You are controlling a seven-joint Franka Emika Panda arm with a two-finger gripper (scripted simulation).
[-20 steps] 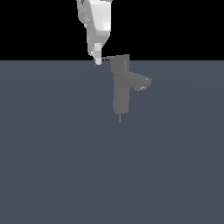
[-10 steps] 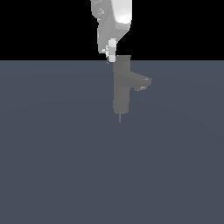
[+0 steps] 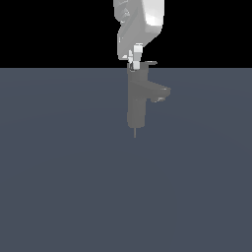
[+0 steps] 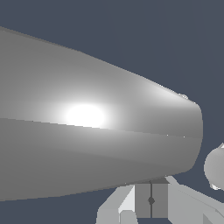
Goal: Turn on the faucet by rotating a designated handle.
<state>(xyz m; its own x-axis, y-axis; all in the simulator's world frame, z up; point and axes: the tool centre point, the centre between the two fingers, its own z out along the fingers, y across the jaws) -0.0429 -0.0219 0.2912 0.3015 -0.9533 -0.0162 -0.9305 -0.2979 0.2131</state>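
The faucet (image 3: pixel 137 101) is a matte grey upright tap in the middle of the exterior view, with a short spout (image 3: pixel 160 93) towards the exterior view's right and a thin pin (image 3: pixel 135 132) beneath. Its handle (image 3: pixel 148 63) shows as a thin lever on top, pointing to the exterior view's right. My gripper (image 3: pixel 134 65) comes down from above, shut and empty, with its fingertips at the top of the faucet body beside the lever's base. In the wrist view the handle (image 4: pixel 92 127) fills most of the picture as a long tapering grey shape just beyond my closed fingers (image 4: pixel 144 202).
The faucet stands on a flat dark blue-grey surface (image 3: pixel 126 197) under a black background. The white arm (image 3: pixel 140 19) hangs straight above the faucet. A pale rounded shape (image 4: pixel 216 168) shows at the edge of the wrist view; I cannot tell what it is.
My gripper has moved to the exterior view's right, from beside the faucet's top to right over it. The handle's thin end now sticks out to the exterior view's right.
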